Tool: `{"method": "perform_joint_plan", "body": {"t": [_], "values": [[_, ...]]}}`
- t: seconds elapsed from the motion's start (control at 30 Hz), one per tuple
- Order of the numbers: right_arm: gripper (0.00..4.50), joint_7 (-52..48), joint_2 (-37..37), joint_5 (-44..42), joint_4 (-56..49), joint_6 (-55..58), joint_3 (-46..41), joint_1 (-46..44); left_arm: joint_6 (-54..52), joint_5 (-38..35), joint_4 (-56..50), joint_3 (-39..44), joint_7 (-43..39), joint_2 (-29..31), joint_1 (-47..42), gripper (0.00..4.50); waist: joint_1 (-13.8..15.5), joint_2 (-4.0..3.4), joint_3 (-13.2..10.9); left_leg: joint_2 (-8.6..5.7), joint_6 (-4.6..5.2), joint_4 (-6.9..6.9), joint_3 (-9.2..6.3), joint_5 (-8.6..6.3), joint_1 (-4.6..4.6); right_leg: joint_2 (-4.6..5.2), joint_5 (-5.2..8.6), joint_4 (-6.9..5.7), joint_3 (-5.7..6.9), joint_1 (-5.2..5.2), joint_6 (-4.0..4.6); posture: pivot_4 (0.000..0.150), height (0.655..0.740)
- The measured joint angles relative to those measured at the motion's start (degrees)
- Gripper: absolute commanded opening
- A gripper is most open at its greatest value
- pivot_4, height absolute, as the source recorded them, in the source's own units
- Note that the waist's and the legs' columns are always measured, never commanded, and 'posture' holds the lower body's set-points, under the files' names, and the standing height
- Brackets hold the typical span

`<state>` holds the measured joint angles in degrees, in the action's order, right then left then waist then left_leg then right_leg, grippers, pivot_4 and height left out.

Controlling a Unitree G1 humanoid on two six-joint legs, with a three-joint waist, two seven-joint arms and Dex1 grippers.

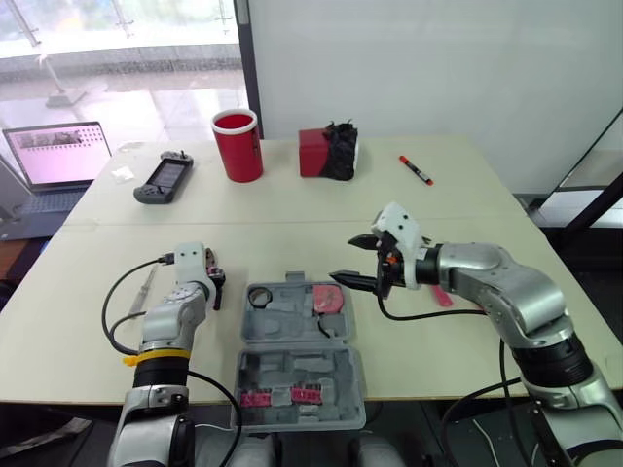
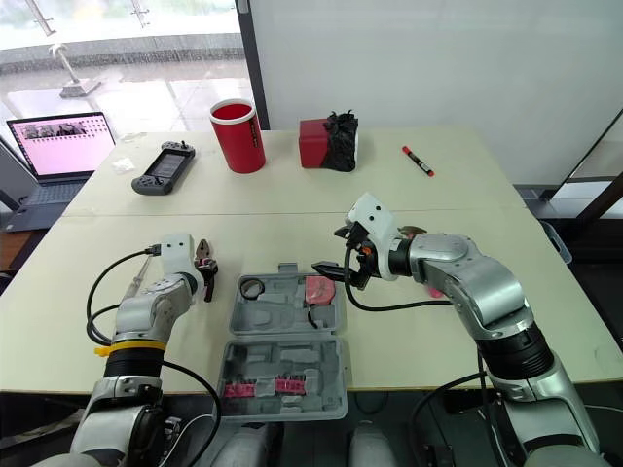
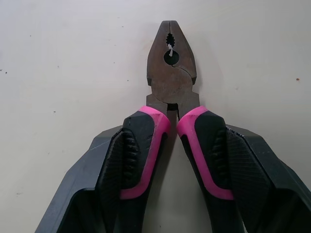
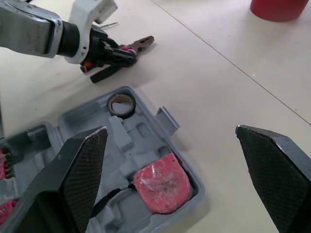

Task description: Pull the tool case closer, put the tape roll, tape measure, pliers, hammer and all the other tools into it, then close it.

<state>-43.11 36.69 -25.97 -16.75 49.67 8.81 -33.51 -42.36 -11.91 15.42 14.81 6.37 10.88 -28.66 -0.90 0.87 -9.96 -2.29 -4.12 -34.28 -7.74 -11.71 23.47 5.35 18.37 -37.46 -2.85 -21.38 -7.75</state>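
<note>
Grey moulded plastic tool case [image 1: 341, 379]; rounded pinkish-red tape measure [image 4: 161, 183]; small dark tape roll [image 4: 121, 104]. Steel pliers [image 3: 171, 73]: tarnished brown head, black handles edged in bright pink (ribbed pattern on the black grips). Red cylindrical cup [image 1: 238, 146]; plain cream table [image 1: 467, 204].

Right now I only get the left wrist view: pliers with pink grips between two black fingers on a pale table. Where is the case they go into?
Observer: The open tool case lies on the table just to the robot's right of the left hand gripping your pliers.
Operator: Is anything in it already?
Observer: Yes. The tape roll and the tape measure sit in its far half.
Operator: And the other hand?
Observer: The right hand hovers wide open above the case's far right corner, holding nothing.
</note>
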Motion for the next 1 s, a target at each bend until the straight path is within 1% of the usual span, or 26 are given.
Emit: {"method": "perform_joint_plan", "body": {"t": [0.27, 0.37, 0.43, 0.57, 0.6, 0.63, 0.73, 0.83, 0.9, 1.0], "values": [[4.50, -0.14, -0.73, 0.98, 1.19, -0.07, 0.17, -0.01, -1.20, -0.69, -2.22, 1.88, 0.30, 0.02, 1.28, 2.48, -0.30, 0.00, 0.00, 0.01, 0.00, 0.00, 0.00, 0.00, 0.00, -0.02, 0.00, -0.03, 0.00, -0.03, 0.00, 0.150, 0.7400], [4.50, -1.38, -1.01, 0.87, 1.22, -0.92, 0.14, -0.03, -1.08, -0.62, -3.05, -1.18, -6.07, 4.82, 2.57, 2.48, -0.33, 0.02, -0.02, 0.03, -0.01, 0.02, 0.01, 0.01, 0.00, -0.05, 0.00, -0.06, -0.01, -0.07, 0.00, 0.150, 0.7400], [4.50, -3.29, -0.70, 0.01, 1.16, -1.84, -0.20, -0.09, -0.46, -1.09, -5.57, -5.01, -14.76, 11.01, 3.49, 2.48, -0.29, 0.12, -0.10, 0.04, -0.05, 0.04, -0.01, 0.03, 0.04, -0.07, 0.00, -0.06, -0.01, -0.09, 0.01, 0.150, 0.7400], [4.50, -8.88, 1.16, -1.70, 1.00, -4.65, -0.82, -0.51, 4.87, -2.60, -14.10, -11.61, -35.88, 24.63, 3.45, 2.48, 0.00, 0.15, -0.15, 0.03, -0.10, 0.09, -0.02, 0.05, 0.08, -0.05, 0.00, 0.10, 0.00, -0.04, 0.01, 0.150, 0.7400], [4.50, -10.98, 1.92, -2.00, 0.84, -6.26, -0.83, -0.54, 6.84, -3.16, -17.38, -13.94, -42.95, 28.79, 3.64, 2.48, 0.00, 0.12, -0.16, 0.03, -0.10, 0.14, 0.00, 0.05, 0.08, -0.03, 0.00, 0.15, 0.00, -0.04, 0.01, 0.150, 0.7400], [4.50, -12.17, 2.48, -2.18, 0.73, -7.11, -0.84, -0.59, 7.81, -3.90, -19.56, -15.57, -47.70, 31.03, 3.66, 2.48, 0.02, 0.06, -0.16, 0.02, -0.10, 0.17, 0.01, 0.05, 0.07, -0.01, 0.00, 0.20, -0.01, -0.01, 0.02, 0.150, 0.7400], [4.50, -14.53, 2.65, -2.87, 0.24, -8.81, -0.85, -0.77, 10.07, -6.59, -22.20, -19.79, -60.99, 34.54, 3.69, 2.48, -0.16, -0.01, -0.22, 0.08, -0.10, 0.18, 0.01, 0.05, 0.06, -0.04, 0.01, 0.14, 0.00, -0.06, 0.03, 0.150, 0.7400], [4.50, -15.24, 2.00, -3.51, -1.29, -9.88, -0.64, -0.79, 12.59, -9.51, -23.49, -22.27, -71.35, 35.61, 3.54, 2.48, -0.58, -0.03, -0.30, 0.15, -0.10, 0.18, 0.01, 0.05, 0.06, -0.11, 0.00, 0.10, 0.00, -0.09, 0.05, 0.150, 0.7400], [4.50, -15.28, 1.64, -2.73, -2.01, -11.45, 0.34, -0.79, 14.19, -11.37, -24.71, -22.87, -76.38, 35.68, 3.47, 2.48, -0.68, -0.04, -0.30, 0.15, -0.09, 0.17, 0.01, 0.05, 0.06, -0.12, 0.00, 0.10, 0.00, -0.08, 0.05, 0.150, 0.7400], [4.50, -15.76, 1.61, -2.26, -3.66, -12.61, 1.89, -0.04, 16.33, -11.31, -24.31, -23.55, -80.04, 35.77, 3.00, 2.48, -0.64, -0.03, -0.30, 0.15, -0.09, 0.15, -0.02, 0.06, 0.06, -0.12, 0.00, 0.09, 0.00, -0.07, 0.05, 0.150, 0.7400]]}}
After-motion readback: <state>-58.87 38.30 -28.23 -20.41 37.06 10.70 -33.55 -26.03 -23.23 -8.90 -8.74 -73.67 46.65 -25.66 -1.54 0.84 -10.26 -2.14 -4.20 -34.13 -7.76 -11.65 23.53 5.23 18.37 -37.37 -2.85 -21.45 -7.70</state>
